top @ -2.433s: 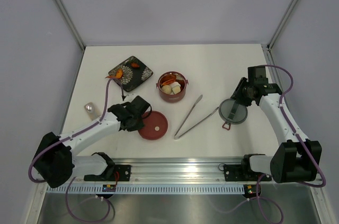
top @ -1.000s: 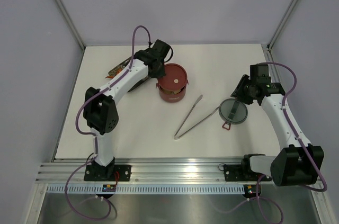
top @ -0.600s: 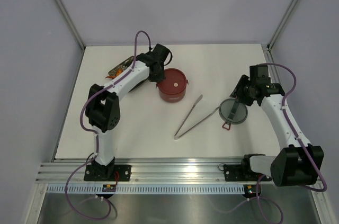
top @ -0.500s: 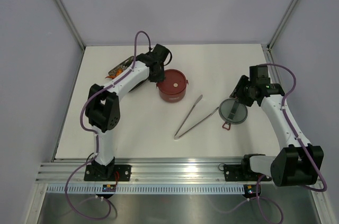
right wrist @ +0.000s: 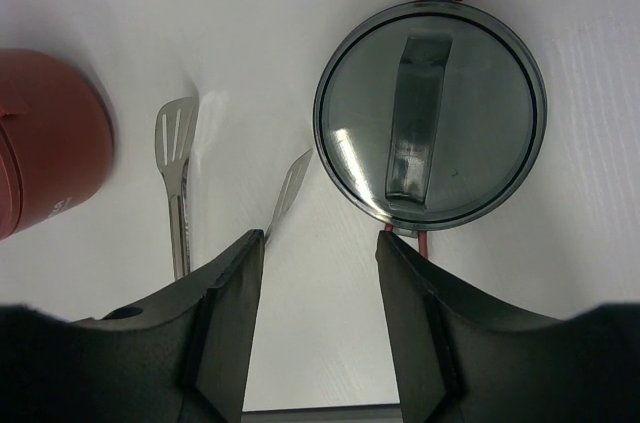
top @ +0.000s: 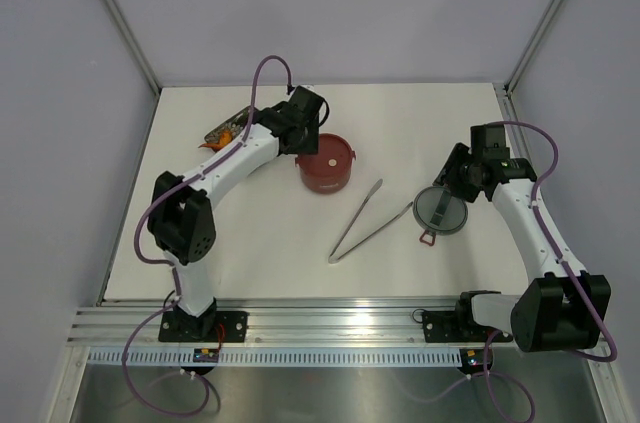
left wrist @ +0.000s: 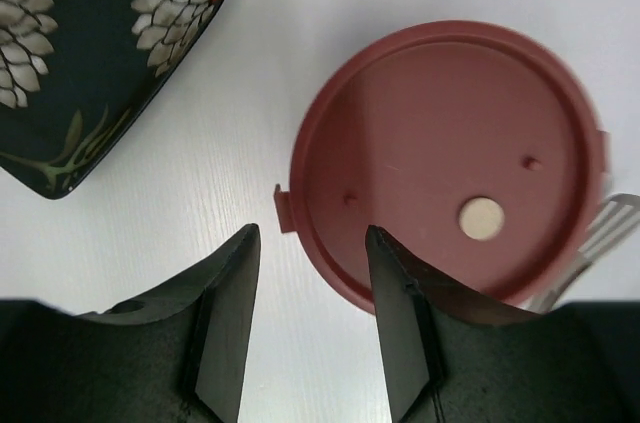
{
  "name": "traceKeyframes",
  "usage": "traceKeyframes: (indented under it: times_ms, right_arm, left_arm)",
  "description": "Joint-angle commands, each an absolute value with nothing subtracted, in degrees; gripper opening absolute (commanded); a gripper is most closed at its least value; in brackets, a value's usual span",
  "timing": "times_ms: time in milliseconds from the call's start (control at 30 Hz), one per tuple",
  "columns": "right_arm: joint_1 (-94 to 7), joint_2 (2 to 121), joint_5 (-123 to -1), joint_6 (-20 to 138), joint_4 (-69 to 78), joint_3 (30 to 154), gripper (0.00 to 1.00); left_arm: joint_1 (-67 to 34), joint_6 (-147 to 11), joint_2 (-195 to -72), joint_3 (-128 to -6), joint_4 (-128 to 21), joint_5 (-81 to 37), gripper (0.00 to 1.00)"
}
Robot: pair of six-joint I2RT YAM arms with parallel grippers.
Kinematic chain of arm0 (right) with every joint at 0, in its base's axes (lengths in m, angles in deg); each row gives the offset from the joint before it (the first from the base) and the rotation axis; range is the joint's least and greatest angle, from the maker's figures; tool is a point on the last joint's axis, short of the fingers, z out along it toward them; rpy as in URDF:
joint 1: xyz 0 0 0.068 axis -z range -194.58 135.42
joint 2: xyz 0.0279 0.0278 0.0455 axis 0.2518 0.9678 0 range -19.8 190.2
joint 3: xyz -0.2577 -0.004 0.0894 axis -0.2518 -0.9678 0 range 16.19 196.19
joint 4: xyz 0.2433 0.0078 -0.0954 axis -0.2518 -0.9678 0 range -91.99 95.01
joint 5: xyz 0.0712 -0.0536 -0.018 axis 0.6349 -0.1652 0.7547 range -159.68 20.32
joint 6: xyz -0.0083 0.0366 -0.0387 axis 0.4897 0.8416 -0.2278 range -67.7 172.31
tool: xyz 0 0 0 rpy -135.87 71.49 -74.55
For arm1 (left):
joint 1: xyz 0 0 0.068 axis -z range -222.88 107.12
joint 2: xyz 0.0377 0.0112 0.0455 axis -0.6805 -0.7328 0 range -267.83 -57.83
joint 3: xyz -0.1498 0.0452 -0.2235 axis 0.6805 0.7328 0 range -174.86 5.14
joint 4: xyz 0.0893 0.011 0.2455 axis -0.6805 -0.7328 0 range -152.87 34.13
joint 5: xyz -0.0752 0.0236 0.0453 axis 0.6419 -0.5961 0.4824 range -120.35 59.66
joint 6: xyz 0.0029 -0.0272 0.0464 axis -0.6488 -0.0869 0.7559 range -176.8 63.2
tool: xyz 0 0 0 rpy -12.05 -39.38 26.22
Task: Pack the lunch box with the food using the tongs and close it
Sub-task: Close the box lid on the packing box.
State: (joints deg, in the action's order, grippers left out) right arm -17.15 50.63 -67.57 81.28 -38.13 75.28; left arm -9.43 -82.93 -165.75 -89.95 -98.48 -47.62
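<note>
The dark-red lunch box stands at mid table with a flat dark-red lid resting on it. My left gripper hovers open just left of the lid's rim and holds nothing; in the top view the left gripper is at the pot's far-left side. The silver tongs lie on the table right of the pot, their flat tips in the right wrist view. My right gripper is open and empty above the table. Any food in the pot is hidden under the lid.
A grey see-through lid with a red wire handle lies under the right gripper, right of the tongs. A black flowered tray sits left of the pot, with an orange piece showing beside my left arm.
The left gripper carried the red lid onto the pot, then opened and let it go. The right gripper opened slightly wider; its arm stayed put.
</note>
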Motion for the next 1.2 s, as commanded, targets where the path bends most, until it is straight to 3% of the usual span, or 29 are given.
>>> traceKeyframes:
  times_ms: [0, 67, 200, 233, 467, 700, 1167]
  right_arm:
    - [-16.96, 50.69, -68.27, 81.66, -37.36, 74.81, 0.57]
    - [-17.04, 50.60, -68.19, 81.66, -37.35, 74.73, 0.57]
    - [-17.04, 50.60, -68.36, 81.57, -37.71, 75.08, 0.57]
    - [-17.04, 50.51, -68.36, 81.49, -37.79, 75.08, 0.57]
    - [-17.04, 50.07, -68.80, 81.57, -38.15, 74.90, 0.57]
    - [-17.04, 51.82, -67.93, 80.44, -38.49, 73.93, 0.59]
    - [-17.74, 60.88, -71.87, 81.92, -38.58, 73.06, 0.59]
  left_arm:
    - [-7.20, -78.95, -159.61, -90.48, -92.79, -52.58, 0.49]
    - [-6.33, -78.42, -159.52, -91.18, -92.35, -52.76, 0.49]
    - [-5.53, -77.54, -162.40, -93.99, -92.09, -50.57, 0.29]
    - [-5.53, -77.63, -163.20, -94.70, -91.82, -49.95, 0.29]
    - [-5.53, -77.28, -171.99, -99.54, -91.12, -47.14, 0.41]
    - [-5.53, -78.07, -179.47, -100.42, -94.98, -45.99, 0.37]
    - [-5.61, -76.22, -168.13, -99.54, -95.16, -47.31, 0.38]
